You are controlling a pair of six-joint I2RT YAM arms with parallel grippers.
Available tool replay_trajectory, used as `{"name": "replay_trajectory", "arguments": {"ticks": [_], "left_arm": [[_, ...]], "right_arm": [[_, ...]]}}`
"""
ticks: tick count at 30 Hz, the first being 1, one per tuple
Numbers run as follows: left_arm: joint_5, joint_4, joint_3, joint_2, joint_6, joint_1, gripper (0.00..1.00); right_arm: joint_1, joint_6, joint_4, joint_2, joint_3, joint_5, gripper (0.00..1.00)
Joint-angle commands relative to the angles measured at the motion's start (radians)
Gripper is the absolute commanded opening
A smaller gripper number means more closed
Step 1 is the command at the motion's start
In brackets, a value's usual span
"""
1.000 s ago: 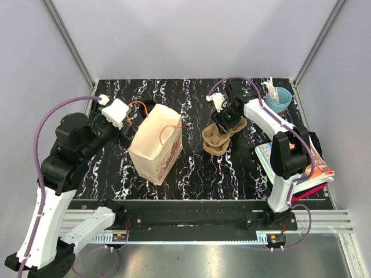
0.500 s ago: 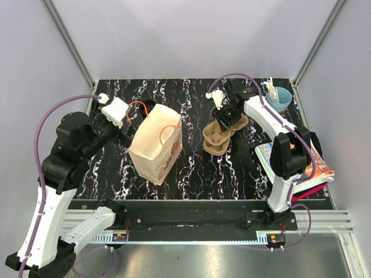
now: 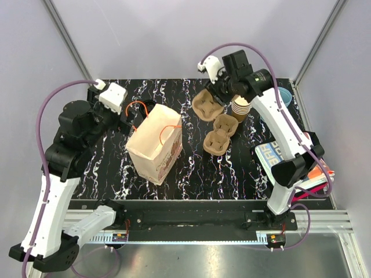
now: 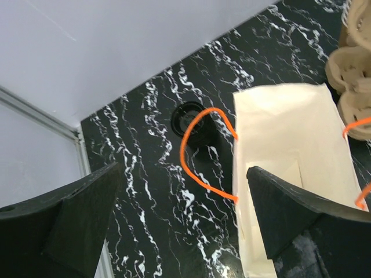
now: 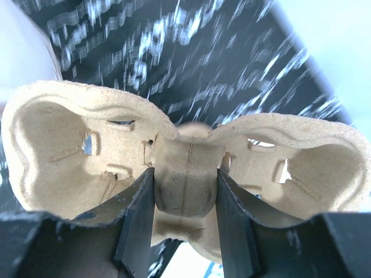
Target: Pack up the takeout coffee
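black marbled surface carries an open paper bag; the takeout coffee stands just behind it, toward the far left corner. right end effector pinches 1 cup carrier by its bridge, likely for that cup; left end effector gapes wide, empty.

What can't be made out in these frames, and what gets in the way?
Top view: the right arm hides most of the light blue cup.
Left wrist view: the black lid shows from above only; any cup beneath is hidden.
Left wrist view: the left claw and the frame edge cut off the paper bag.
Right wrist view: the table behind the cup carrier is motion-blurred.
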Motion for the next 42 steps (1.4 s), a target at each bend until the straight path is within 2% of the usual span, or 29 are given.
{"name": "replay_trajectory", "arguments": {"ticks": [1,4,8,12,19,24,29,36,42], "left_arm": [[-0.067,0.087,0.082,0.041,-0.007,0.025,0.99],[-0.053,0.09,0.105,0.084,-0.013,0.063,0.99],[0.111,0.093,0.112,0.12,-0.021,0.135,0.99],[0.205,0.093,0.109,0.149,-0.018,0.19,0.99],[0.355,0.09,0.067,0.16,-0.001,0.243,0.99],[0.401,0.079,0.04,0.155,0.015,0.256,0.99],[0.38,0.084,0.007,0.158,0.018,0.26,0.99],[0.357,0.154,-0.054,0.153,-0.033,0.29,0.91],[0.404,0.206,-0.082,0.16,-0.1,0.325,0.82]], "right_arm": [[0.075,-0.026,-0.037,-0.001,0.17,0.112,0.44],[0.135,-0.046,-0.047,0.051,0.288,0.172,0.44],[0.222,-0.095,-0.044,0.131,0.42,0.29,0.44],[0.32,-0.137,-0.013,0.182,0.471,0.384,0.44],[0.452,-0.19,0.047,0.235,0.466,0.499,0.45],[0.509,-0.223,0.088,0.265,0.468,0.571,0.45],[0.567,-0.236,0.101,0.274,0.44,0.603,0.45],[0.624,-0.198,0.133,0.288,0.382,0.655,0.43],[0.649,-0.146,0.141,0.315,0.386,0.661,0.43]]}}
